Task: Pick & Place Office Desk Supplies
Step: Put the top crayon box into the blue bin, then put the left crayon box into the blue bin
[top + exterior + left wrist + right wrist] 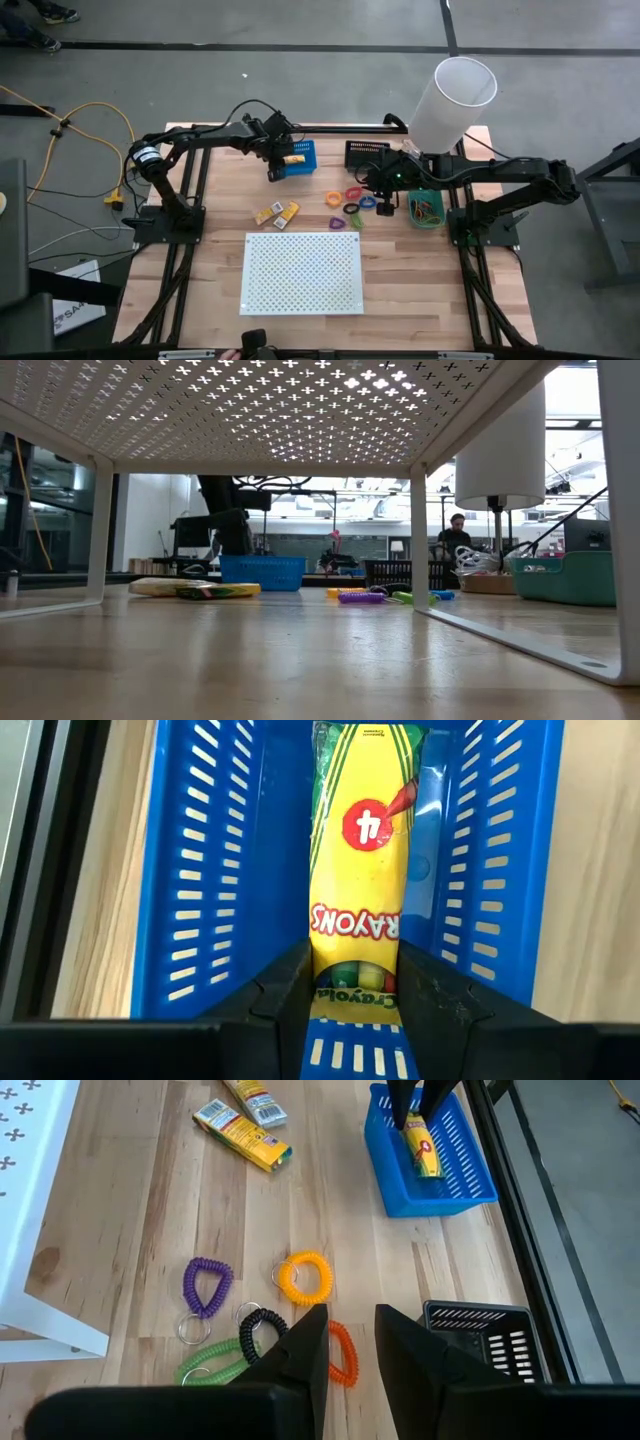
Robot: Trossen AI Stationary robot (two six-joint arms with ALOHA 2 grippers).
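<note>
Crayon packet (362, 860), yellow cardboard, sits clamped in my left pincer (350, 982) inside the blue slotted bin (210, 870) for release, while my right pincer (350, 1342) waits, fingers apart, over the coil loops.

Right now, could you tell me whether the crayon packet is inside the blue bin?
Inside: the crayon packet sits between the blue bin's slotted walls, left gripper's fingers either side.

A grey concrete floor (330, 30) surrounds the wooden table (210, 270). Beside the table's left edge, a yellow cable (85, 140) lies on this floor.
</note>
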